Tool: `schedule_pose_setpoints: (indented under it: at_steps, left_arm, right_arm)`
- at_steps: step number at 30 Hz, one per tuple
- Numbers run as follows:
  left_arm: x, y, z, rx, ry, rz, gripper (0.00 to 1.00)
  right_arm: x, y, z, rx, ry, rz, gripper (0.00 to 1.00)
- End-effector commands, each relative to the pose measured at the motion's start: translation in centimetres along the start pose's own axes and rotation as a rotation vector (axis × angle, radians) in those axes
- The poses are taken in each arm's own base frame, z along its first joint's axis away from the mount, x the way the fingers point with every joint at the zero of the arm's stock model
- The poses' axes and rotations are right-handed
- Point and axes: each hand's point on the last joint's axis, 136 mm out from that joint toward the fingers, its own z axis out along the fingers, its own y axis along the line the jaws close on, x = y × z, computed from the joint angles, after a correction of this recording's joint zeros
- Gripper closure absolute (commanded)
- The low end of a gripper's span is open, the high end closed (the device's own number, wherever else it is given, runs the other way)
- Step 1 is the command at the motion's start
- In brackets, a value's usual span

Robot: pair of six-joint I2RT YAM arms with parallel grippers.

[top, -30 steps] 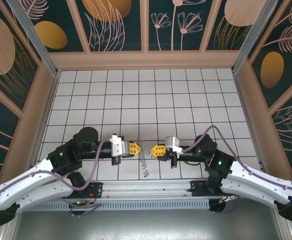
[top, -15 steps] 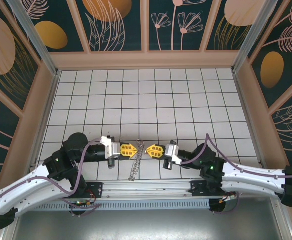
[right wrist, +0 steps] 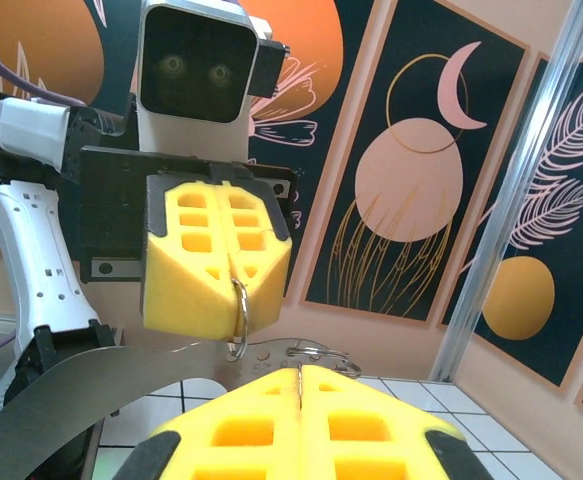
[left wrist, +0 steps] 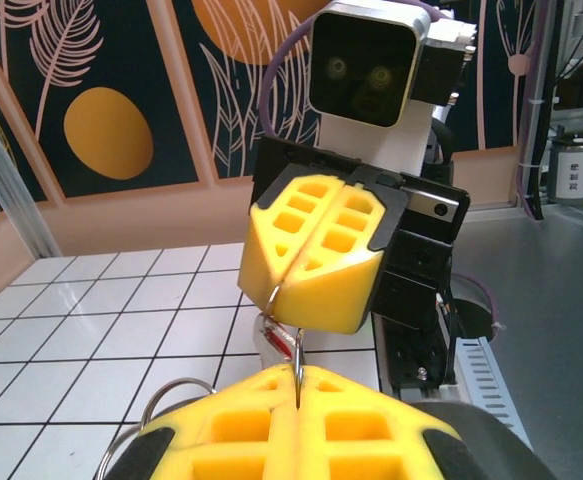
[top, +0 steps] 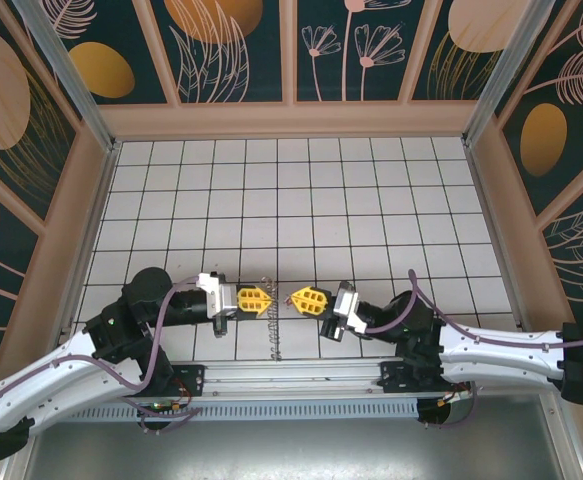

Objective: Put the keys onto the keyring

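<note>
Dangling keyring [top: 277, 335] now straighter, pinched by left gripper [top: 271, 299]

**Left wrist view: two closed grippers tip to tip above the tiled floor [left wrist: 91, 330]**
The left gripper [left wrist: 297, 380] is seen at the lower edge, its yellow fingers pressed together on a thin wire of the keyring [left wrist: 298, 352]. The right gripper [left wrist: 279, 285] is seen opposite, jaws closed, a wire loop pinched at its tip. A small red piece [left wrist: 269, 338] is seen just below that tip. Silver loops [left wrist: 161, 402] are seen at lower left.
</note>
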Motion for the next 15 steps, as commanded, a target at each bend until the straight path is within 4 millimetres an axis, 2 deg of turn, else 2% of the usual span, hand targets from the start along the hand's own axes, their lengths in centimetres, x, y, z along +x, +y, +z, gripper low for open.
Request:
schedule_pose_setpoints:
  at_steps: [1,15]
  left_arm:
    - [-1.20,0.37,-0.26,-0.029,-0.052,0.029,1.00]
    - [-0.58,0.49,-0.01,-0.032,-0.032,0.036,1.00]
  right_arm:
    - [-2.25,-0.43,0.39,0.024,-0.061,0.000,1.00]
    - [-2.29,-0.20,1.26,0.015,-0.057,0.008,1.00]
